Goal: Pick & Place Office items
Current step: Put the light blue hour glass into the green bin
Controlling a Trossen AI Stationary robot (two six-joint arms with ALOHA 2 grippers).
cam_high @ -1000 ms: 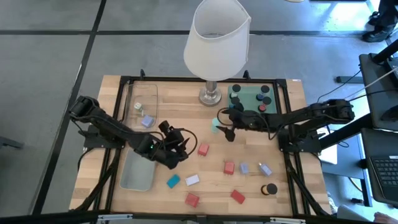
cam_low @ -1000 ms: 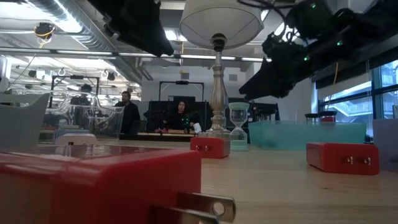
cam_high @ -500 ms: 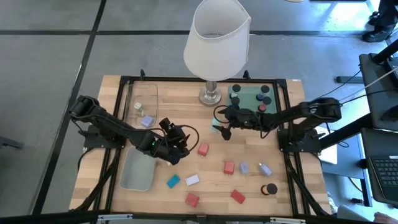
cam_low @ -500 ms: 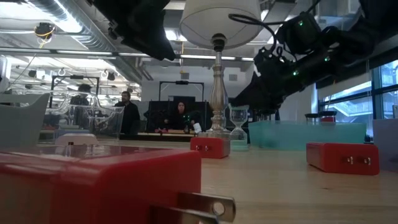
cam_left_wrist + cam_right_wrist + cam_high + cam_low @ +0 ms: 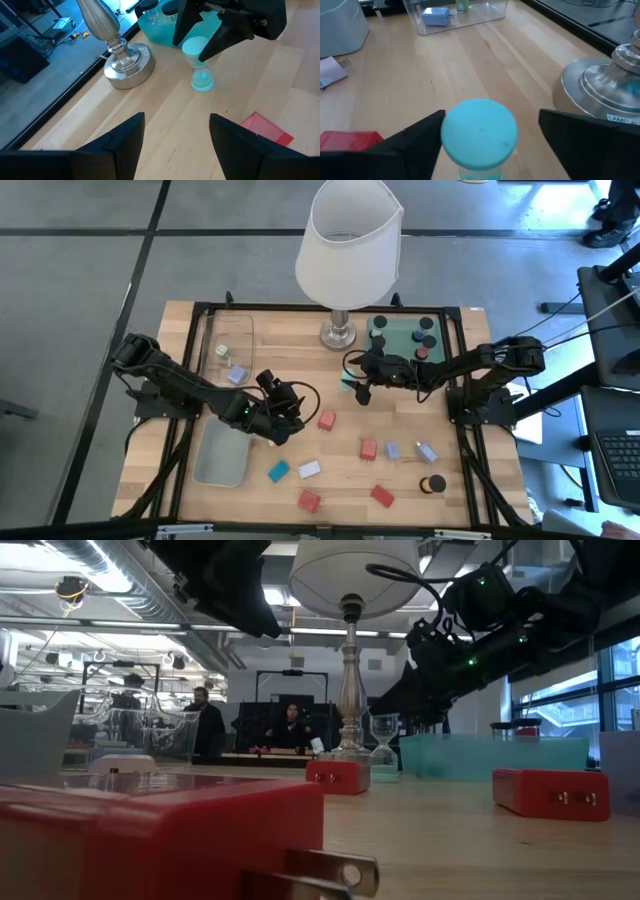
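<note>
A small teal hourglass [image 5: 346, 385] stands upright on the wood table beside the lamp base. My right gripper [image 5: 354, 387] is open around it; in the right wrist view the gripper [image 5: 492, 114] has a finger on either side of the hourglass's round teal top [image 5: 479, 131], without touching it. My left gripper [image 5: 290, 418] is open and hovers near the table's middle, by a red block [image 5: 327, 420]. More red [image 5: 369, 449], teal [image 5: 278, 471] and lavender [image 5: 309, 469] blocks and a black cap [image 5: 433, 484] lie toward the near edge.
The white-shaded lamp's metal base [image 5: 340, 335] stands just beyond the hourglass. A green bin holding black-capped items lies at the far right. A clear tray [image 5: 228, 345] holding a lavender block and a grey-blue bin [image 5: 220, 460] sit on the left side.
My right gripper has reached toward the table's left and dropped a little, ending with its open fingers on either side of the hourglass. My left gripper has barely moved. The hourglass and blocks have stayed in place.
</note>
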